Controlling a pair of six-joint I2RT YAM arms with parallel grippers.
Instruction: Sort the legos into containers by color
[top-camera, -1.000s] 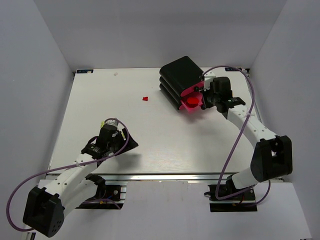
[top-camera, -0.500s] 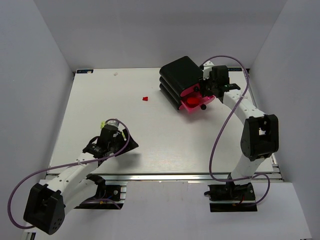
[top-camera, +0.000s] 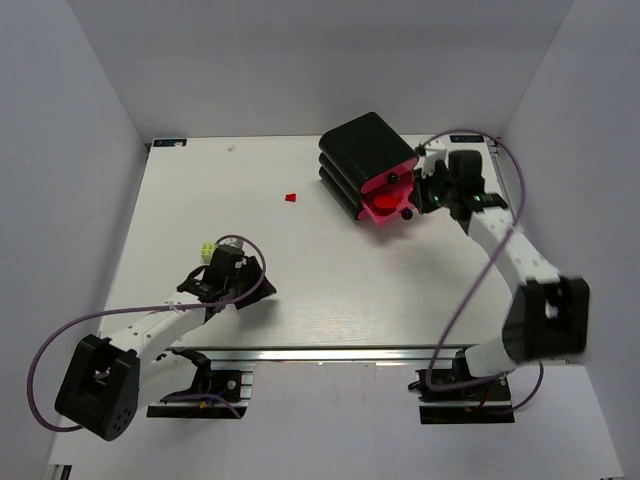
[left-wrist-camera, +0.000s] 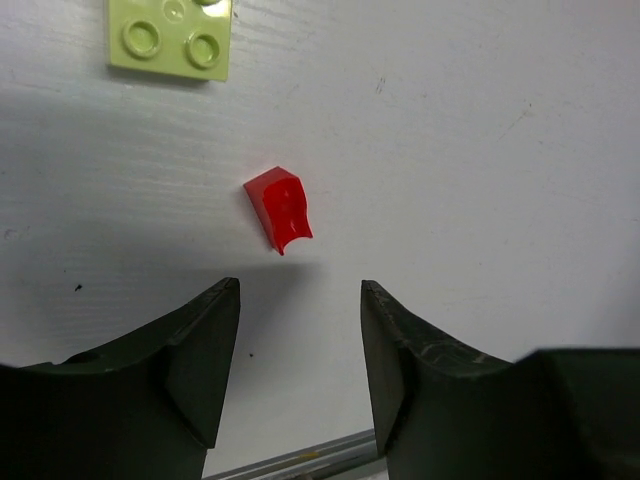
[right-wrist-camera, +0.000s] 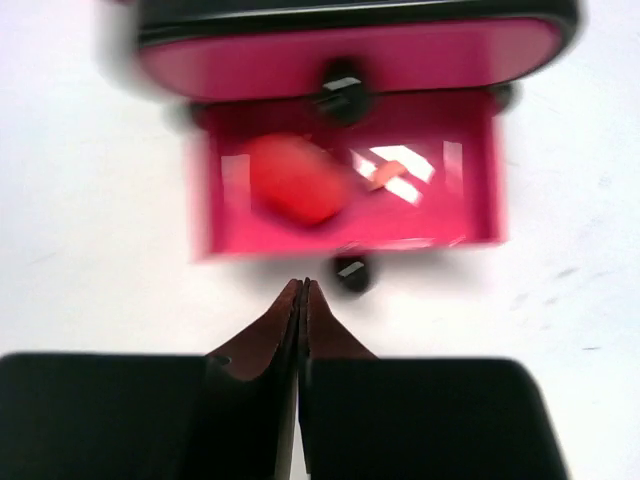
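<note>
The left fingers (left-wrist-camera: 200, 345) stand open and empty just short of a red lego (left-wrist-camera: 279, 208), while the right fingers (right-wrist-camera: 302, 300) are pressed together, empty, facing the open pink drawer (right-wrist-camera: 350, 243).

Left gripper (left-wrist-camera: 298, 300) stands parted, pointing down; right gripper (right-wrist-camera: 302, 288) is clamped closed.

Nothing to read anywhere in these views. The studs on the yellow-green lego plate (left-wrist-camera: 170, 38) carry no lettering I can make out. The red lego (left-wrist-camera: 279, 208) just below that plate is plain. The open pink drawer (right-wrist-camera: 455, 205) and its black cabinet (top-camera: 365, 142) show no legible label, number or brand.
</note>
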